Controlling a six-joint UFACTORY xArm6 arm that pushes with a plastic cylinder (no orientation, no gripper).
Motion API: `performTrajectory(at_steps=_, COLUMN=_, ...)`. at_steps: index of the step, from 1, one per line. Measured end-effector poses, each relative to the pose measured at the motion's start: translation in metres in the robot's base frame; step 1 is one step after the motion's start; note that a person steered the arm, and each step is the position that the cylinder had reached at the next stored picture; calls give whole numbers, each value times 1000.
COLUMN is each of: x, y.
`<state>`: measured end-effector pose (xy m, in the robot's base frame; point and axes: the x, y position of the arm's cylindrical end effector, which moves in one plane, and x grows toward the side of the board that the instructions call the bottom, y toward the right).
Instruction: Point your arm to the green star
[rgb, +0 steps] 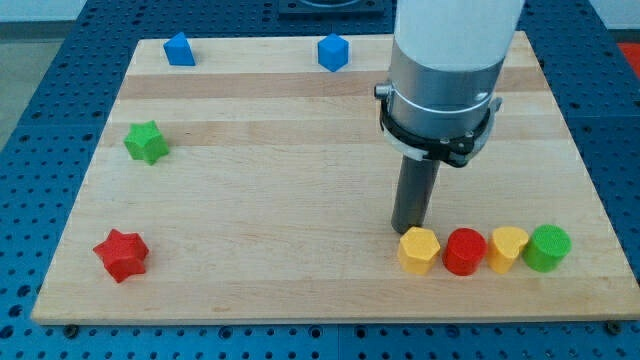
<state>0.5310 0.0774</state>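
Tool: a straight dark rod with no jaws, so nothing on it could be apart, together or clamped; my tip rested on the tabletop in the view's lower right.
Green star: the green star lay flat near the view's left edge, about midway up the tabletop, well apart from my tip and from every other block.
Path to it: the wood between my tip and the green star was bare, so I judged that a straight slide toward the view's upper left would meet no block.
Nearest neighbours: a red star sat below it toward the view's bottom left, and a blue block, its shape unclear, sat above it near the top edge.
Farther off: a blue cube stood near the top edge, right of the middle.
Row by the tool: a yellow hexagon, a red cylinder, a yellow block and a green cylinder stood side by side, touching or nearly so, along the bottom right.
Tip and row: my tip was just behind the yellow hexagon, perhaps touching it; I could not tell.
Progress: pointing was not yet done, judged from the wide gap.
Risk: leaving carelessly could nudge the yellow hexagon.
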Motion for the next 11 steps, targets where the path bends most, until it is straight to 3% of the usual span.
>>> performTrajectory(at_steps=1, x=-1, y=0)
performTrajectory(at_steps=3, x=-86, y=-4)
performTrajectory(at_steps=5, x=-149, y=-76)
performTrajectory(at_steps=7, x=-191, y=-190)
performTrajectory(at_steps=9, x=-193, y=-329)
performTrajectory(at_steps=11, x=-166, y=-382)
